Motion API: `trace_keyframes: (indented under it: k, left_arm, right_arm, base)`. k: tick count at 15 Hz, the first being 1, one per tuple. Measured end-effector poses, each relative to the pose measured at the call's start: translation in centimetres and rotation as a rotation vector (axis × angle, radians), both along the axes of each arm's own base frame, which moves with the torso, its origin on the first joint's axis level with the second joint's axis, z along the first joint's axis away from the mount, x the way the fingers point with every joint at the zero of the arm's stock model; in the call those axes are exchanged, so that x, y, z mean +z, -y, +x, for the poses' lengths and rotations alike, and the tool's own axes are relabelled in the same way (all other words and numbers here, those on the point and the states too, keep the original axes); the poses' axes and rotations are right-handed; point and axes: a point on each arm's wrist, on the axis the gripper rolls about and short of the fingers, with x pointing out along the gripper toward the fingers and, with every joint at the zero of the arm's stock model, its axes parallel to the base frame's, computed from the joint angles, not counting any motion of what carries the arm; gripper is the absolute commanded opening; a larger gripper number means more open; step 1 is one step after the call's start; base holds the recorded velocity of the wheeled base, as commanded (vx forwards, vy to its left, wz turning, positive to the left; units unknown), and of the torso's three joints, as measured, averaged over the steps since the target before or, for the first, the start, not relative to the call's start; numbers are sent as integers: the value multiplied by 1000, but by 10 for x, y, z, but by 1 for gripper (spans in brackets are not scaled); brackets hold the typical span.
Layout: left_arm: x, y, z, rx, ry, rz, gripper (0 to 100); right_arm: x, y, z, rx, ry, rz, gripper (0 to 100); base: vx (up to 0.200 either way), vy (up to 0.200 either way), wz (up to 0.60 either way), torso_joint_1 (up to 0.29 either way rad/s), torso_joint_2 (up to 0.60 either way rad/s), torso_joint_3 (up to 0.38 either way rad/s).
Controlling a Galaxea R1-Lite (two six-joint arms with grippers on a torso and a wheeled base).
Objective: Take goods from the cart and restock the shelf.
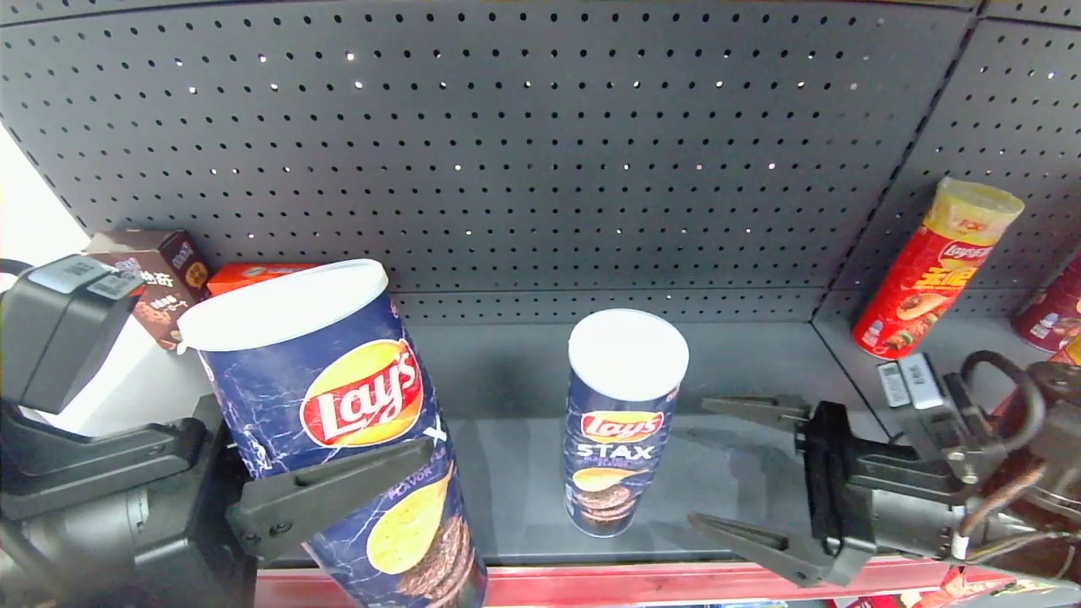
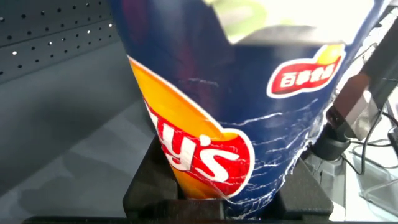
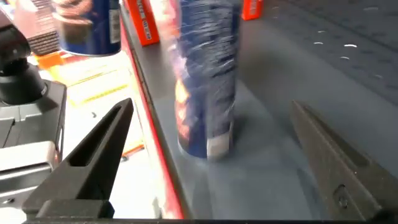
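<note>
Left gripper point(image 1: 372, 473) clamped on a tilted blue chip canister point(image 1: 329, 397); right gripper point(image 1: 701, 463), jaws wide, just beside a second blue canister point(image 1: 621, 422) upright on the grey shelf point(image 1: 524, 473).

Dark grey pegboard wall point(image 1: 540, 152), light glinting through some holes, backs a grey shelf point(image 1: 515, 473) edged in red.

Left gripper point(image 1: 372, 422) and right gripper point(image 1: 699, 462) are matte black, with long tapering fingers point(image 1: 752, 540) and small screws point(image 1: 274, 530). A black cable point(image 1: 1005, 371) loops behind the right gripper. White labels point(image 1: 89, 279) mark the boxy left housing point(image 1: 51, 338).
</note>
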Motion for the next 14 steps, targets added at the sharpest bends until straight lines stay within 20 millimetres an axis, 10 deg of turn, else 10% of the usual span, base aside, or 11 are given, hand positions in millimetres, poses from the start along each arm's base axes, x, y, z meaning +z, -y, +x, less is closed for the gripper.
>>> trace_keyframes:
  k: [8, 14]
  left_arm:
    - [6, 0, 1, -1, 22, -10, 0]
    - [8, 0, 0, -2, 35, -13, 0]
  right_arm:
    - [14, 76, -107, -288, -40, -21, 100]
    - [-39, 118, -195, -709, -118, 35, 100]
  base:
    - [0, 0, 0, 0, 0, 0]
    - [0, 0, 0, 0, 0, 0]
